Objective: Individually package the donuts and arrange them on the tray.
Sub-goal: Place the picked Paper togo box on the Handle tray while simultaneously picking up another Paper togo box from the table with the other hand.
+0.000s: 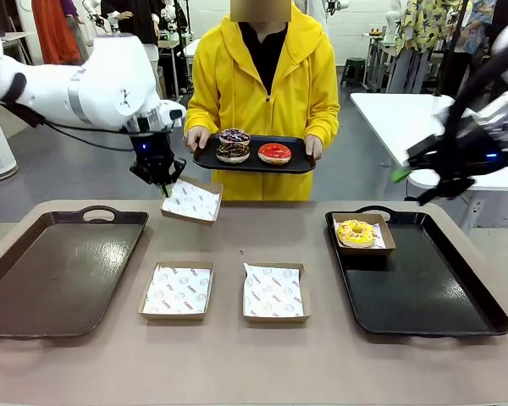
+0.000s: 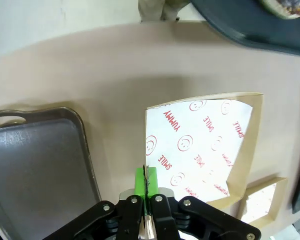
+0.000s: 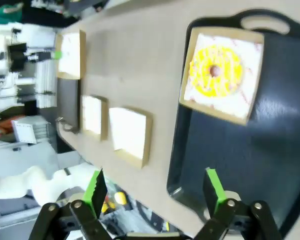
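A person at the far side holds a small black tray (image 1: 298, 164) carrying two stacked chocolate donuts (image 1: 234, 145) and a red-glazed donut (image 1: 274, 153). The yellow sprinkled donut (image 1: 356, 232) (image 3: 216, 71) lies in a paper-lined box on the right black tray (image 1: 440, 313). My left gripper (image 1: 161, 182) (image 2: 146, 176) is shut on the edge of an empty paper-lined box (image 1: 191, 201) (image 2: 205, 145), which hangs tilted just below the person's tray. At the right, above the table edge, my right gripper (image 1: 409, 188) (image 3: 154, 185) stands open with nothing between its fingers.
An empty dark tray (image 1: 59, 279) (image 2: 35, 165) lies at the left. Two empty paper-lined boxes (image 1: 177, 290) (image 1: 273, 293) sit side by side at the table's front middle. The right tray has bare room in front of the boxed donut.
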